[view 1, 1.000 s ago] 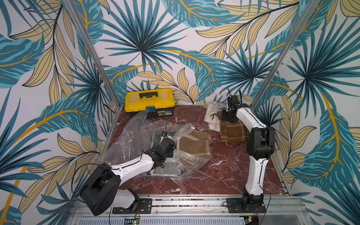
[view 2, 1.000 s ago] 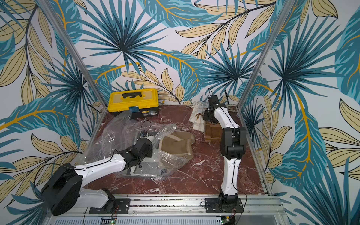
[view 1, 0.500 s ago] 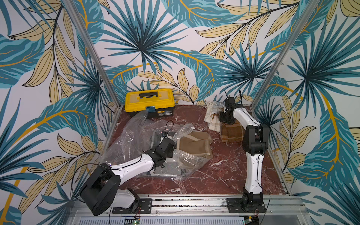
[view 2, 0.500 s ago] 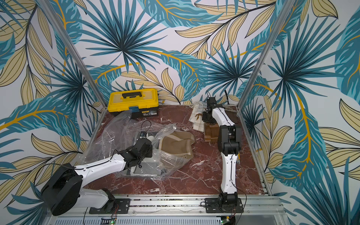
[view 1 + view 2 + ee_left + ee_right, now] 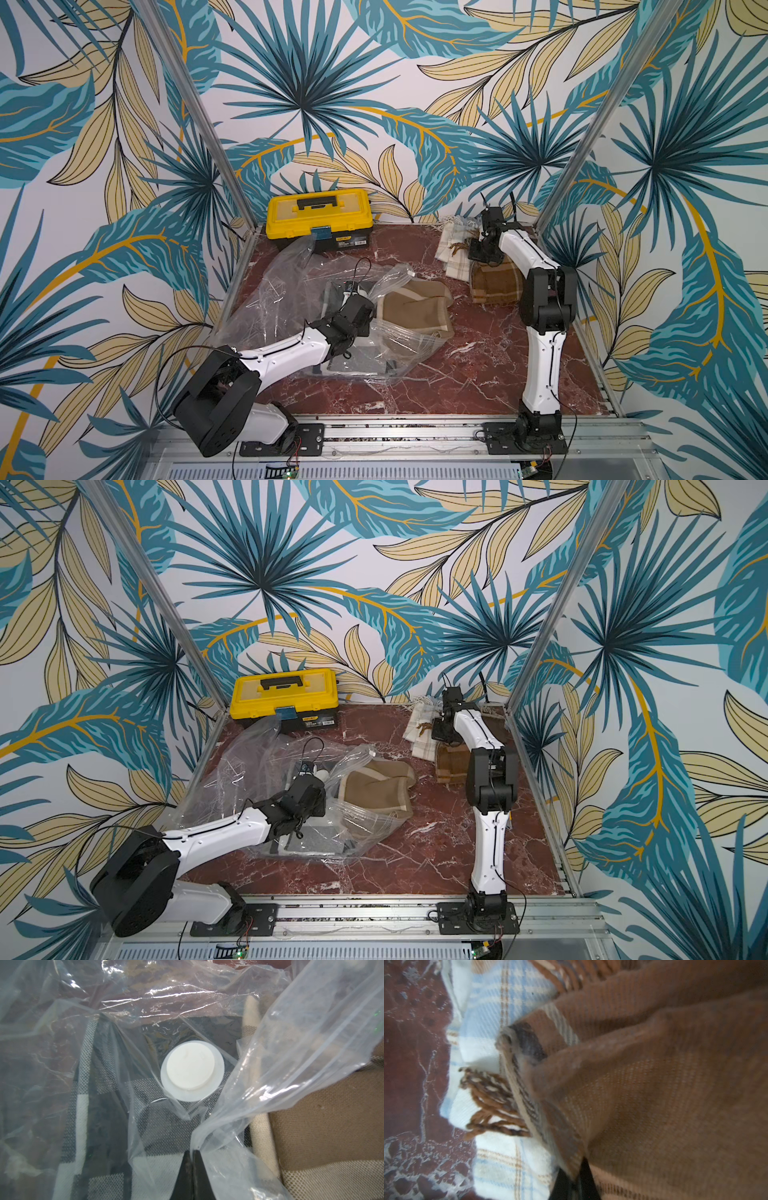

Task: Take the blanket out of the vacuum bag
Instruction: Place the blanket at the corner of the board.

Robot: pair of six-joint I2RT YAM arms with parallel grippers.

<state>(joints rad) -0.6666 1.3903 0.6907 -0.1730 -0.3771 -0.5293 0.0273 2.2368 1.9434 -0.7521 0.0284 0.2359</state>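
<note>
Vacuum bag (image 5: 286, 299): lay crumpled on the tabletop (image 5: 478, 374) directly in front of the yellow toolbox (image 5: 318, 218), with one raised flap reaching the toolbox's front face.
Valve (image 5: 192, 1076): round and white, seated on the bag's upper sheet, in front of the toolbox.
Slider clip (image 5: 410, 274): small and white, on the bag's edge, in front and to the right of the toolbox.
Grey checked blanket (image 5: 99, 1126): lay inside the bag, beneath the valve.
Tan blanket (image 5: 415, 309): lay in front and right of the toolbox, at the bag's open edge with plastic draped over part of it.
Left gripper (image 5: 192, 1152): fingers pressed together, pinching a fold of the bag's plastic just beside the valve.
Right gripper (image 5: 573, 1167): closed; the blurred wrist view suggested it was pinching the edge of the brown plaid blanket (image 5: 494, 284).
Brown plaid blanket: lay outside the bag, well to the right of the toolbox, its fringe overlapping a pale checked cloth (image 5: 451, 253).
</note>
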